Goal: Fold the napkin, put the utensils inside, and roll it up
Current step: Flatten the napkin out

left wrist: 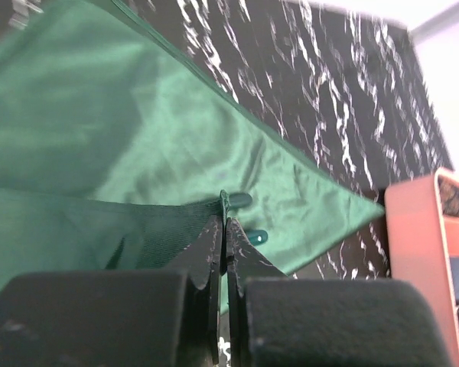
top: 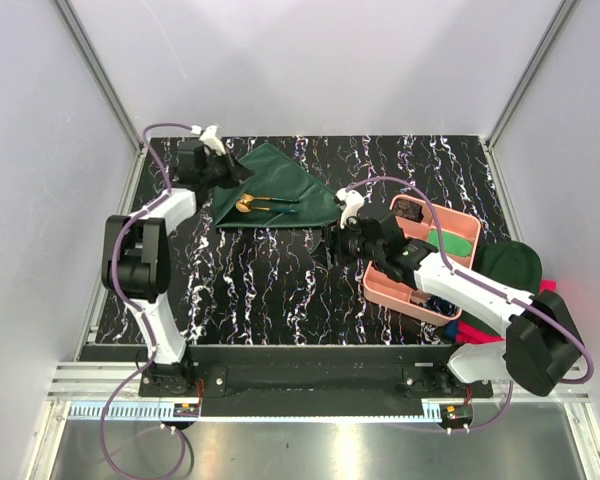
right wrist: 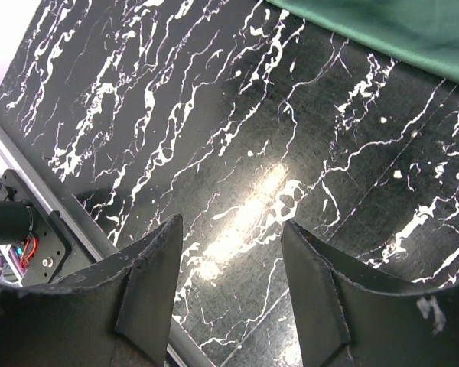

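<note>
**Station status: napkin folded, utensils on it, tray at right**

The pink tray (top: 452,212) sits on the right side of the black marbled table (top: 280,290), partly under the right arm. Inside it lie a bright green swatch (top: 452,241) towards its right side, a dark object (top: 410,210) in the far corner, and something blue (top: 438,303) at the near end that is too hidden by the arm to identify. A dark green bundle (top: 510,262) lies just right of the tray.

The napkin (top: 275,185) lies at the far left of the table, folded into a triangle. The utensils (top: 267,204) rest on it near its near edge, roughly parallel to that edge.

The left gripper (left wrist: 223,218) is at the napkin's left corner, its fingers clenched on a raised layer of the cloth. The right gripper (right wrist: 229,229) hovers over bare table between the napkin and the tray, fingers spread and grasping nothing.
</note>
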{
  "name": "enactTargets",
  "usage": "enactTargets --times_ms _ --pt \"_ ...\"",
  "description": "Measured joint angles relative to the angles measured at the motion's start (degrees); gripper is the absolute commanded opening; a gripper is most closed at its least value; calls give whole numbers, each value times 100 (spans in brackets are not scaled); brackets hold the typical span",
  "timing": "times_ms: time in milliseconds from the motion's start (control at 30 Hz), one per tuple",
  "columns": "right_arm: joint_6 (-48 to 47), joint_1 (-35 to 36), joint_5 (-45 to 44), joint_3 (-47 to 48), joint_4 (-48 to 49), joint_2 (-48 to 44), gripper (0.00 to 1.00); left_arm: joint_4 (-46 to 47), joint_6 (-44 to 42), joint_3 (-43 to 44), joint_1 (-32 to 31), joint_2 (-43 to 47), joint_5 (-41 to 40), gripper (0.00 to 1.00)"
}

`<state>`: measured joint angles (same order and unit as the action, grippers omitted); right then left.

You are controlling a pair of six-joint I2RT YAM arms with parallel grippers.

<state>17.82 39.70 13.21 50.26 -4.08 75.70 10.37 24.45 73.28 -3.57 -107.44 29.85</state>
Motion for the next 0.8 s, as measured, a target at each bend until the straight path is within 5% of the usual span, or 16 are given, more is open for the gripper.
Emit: enactTargets --times_ms 800 --pt "61 0 0 -168 2 0 63 -863 -1038 608 -1091 -1019 42 0"
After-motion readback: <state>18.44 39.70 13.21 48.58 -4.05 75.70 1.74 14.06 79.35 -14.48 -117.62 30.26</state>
